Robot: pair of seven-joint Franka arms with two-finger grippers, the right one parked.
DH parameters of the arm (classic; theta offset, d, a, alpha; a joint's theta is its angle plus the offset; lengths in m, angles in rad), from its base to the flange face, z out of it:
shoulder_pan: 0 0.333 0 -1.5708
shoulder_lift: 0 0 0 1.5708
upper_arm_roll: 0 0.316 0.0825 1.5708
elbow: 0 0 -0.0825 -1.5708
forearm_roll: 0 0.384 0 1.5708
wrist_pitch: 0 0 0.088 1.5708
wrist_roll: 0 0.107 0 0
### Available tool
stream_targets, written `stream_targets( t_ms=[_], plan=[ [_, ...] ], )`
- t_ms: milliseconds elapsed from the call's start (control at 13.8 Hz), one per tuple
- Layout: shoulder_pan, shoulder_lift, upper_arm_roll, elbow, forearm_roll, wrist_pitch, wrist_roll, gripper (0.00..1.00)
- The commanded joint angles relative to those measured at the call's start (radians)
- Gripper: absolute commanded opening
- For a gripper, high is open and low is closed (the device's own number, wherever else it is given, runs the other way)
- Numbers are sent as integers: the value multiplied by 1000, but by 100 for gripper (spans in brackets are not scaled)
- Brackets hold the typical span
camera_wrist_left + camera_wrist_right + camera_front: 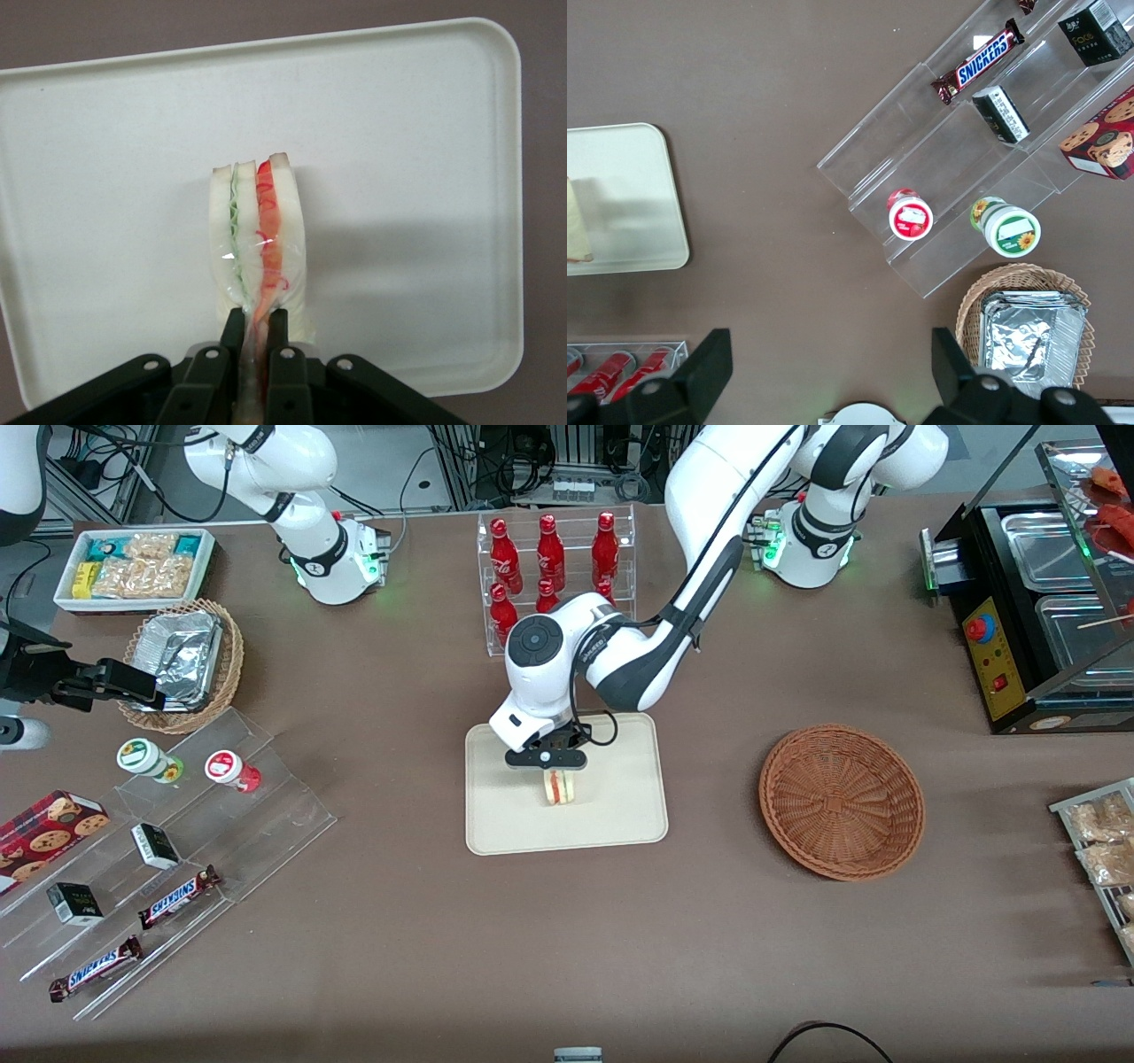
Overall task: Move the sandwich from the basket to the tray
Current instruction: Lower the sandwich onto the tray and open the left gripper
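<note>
The sandwich [557, 787] is a small wedge of pale bread with red and green filling. It hangs in my left gripper [549, 771] over the middle of the cream tray [620, 815]. In the left wrist view the gripper [255, 326] is shut on the sandwich's [257, 248] upper edge, with the tray [416, 177] right under it. I cannot tell whether the sandwich touches the tray. The reddish-brown wicker basket [842, 802] lies empty beside the tray, toward the working arm's end of the table.
A clear rack of red bottles [554, 567] stands farther from the front camera than the tray. A clear stepped stand with candy bars and cups [168, 850] and a tan basket with foil [182, 660] lie toward the parked arm's end. A black appliance [1028, 620] stands toward the working arm's end.
</note>
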Motion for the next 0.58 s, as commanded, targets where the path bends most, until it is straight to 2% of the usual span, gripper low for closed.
stream_targets(
  t_ms=[0,218,290,435,508],
  plan=[
    [-12,32,12,24,12,17,0,0],
    [-15,42,10,24,12,18,2,0],
    [-15,42,12,24,12,17,2,13],
    [-15,47,12,24,12,17,3,76],
    [-15,47,12,24,14,17,3,98]
  ],
)
